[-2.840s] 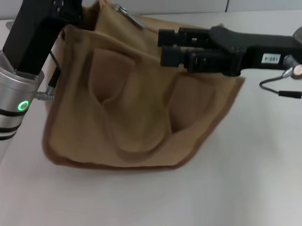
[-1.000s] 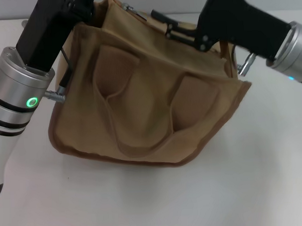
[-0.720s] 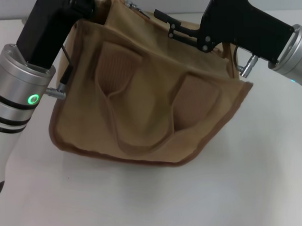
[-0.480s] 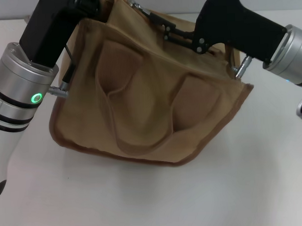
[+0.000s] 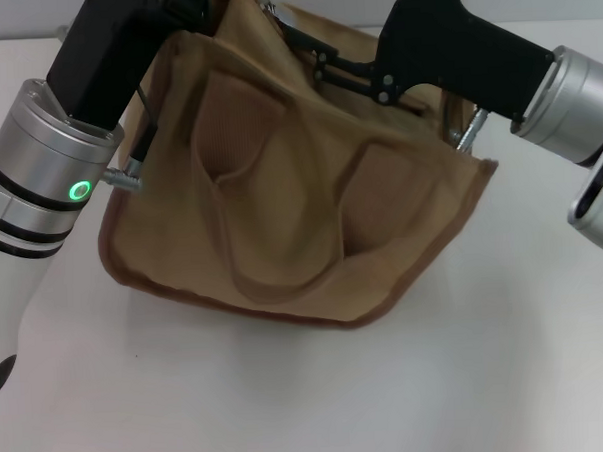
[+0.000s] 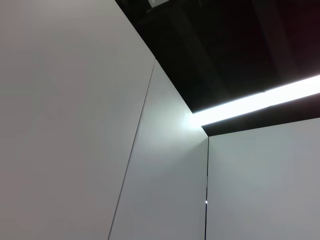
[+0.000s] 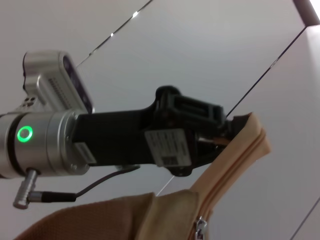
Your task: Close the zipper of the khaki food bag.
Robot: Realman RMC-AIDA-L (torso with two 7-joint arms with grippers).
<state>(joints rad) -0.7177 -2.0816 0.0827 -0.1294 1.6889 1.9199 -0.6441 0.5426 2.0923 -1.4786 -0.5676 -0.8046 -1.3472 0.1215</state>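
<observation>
The khaki food bag (image 5: 290,196) stands on the white table (image 5: 289,407), its looped handle lying against the near side. The zipper (image 7: 235,162) runs along the bag's raised top edge; its small silver pull tab (image 7: 201,227) hangs at the lower part of that line in the right wrist view. No writing on the bag can be read. The left gripper (image 7: 227,131) is clenched on the bag's top corner at the zipper's end; a white label on its body is too small to read. The right gripper (image 5: 309,50) reaches over the top edge; it is released, not clenched. A green ring light (image 5: 79,190) glows on the left arm.
</observation>
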